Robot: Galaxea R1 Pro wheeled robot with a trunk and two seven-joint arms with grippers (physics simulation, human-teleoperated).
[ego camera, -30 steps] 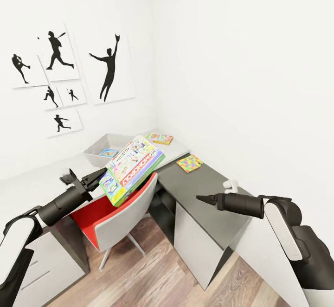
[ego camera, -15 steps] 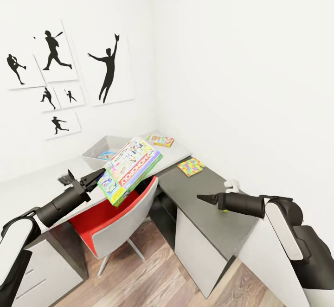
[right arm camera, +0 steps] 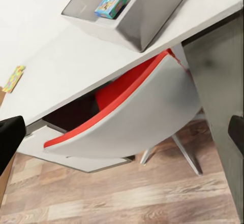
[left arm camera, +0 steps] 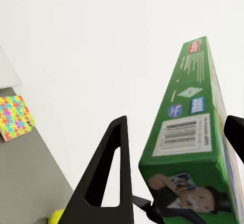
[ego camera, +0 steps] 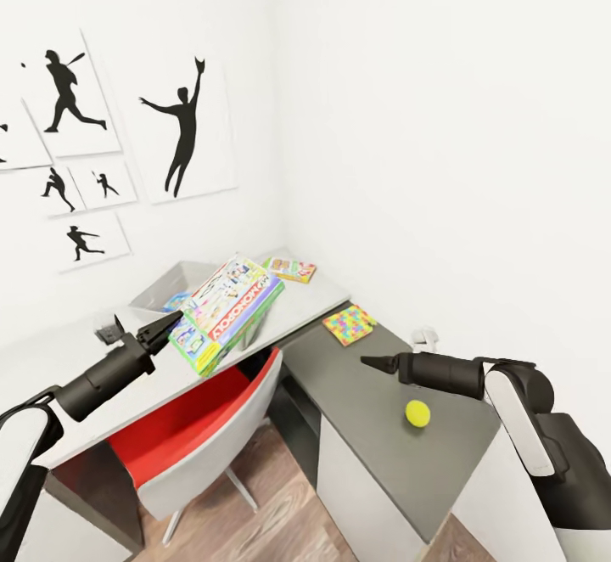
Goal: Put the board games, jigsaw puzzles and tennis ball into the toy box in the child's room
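My left gripper (ego camera: 166, 325) is shut on the near edge of a green-sided Monopoly board game (ego camera: 227, 309), held tilted above the grey table (ego camera: 93, 350) at the toy box's (ego camera: 155, 290) near right corner. The left wrist view shows the game (left arm camera: 190, 132) clamped between both fingers (left arm camera: 109, 173). A blue board game (right arm camera: 111, 4) lies inside the toy box (right arm camera: 142, 21). One jigsaw puzzle (ego camera: 350, 324) and the tennis ball (ego camera: 417, 413) rest on the lower dark top. My right gripper (ego camera: 370, 363) hovers open above that top, short of the ball.
A red chair with a grey back (ego camera: 199, 426) is tucked under the desk between my arms. A second flat colourful toy (ego camera: 293, 269) lies at the far end of the light top. White walls close the corner, and wood floor (right arm camera: 152, 198) lies below.
The whole head view has shifted as the camera moved. The held game now sits slightly further left in view, over the toy box's corner. The tennis ball has come into sight under the right arm.
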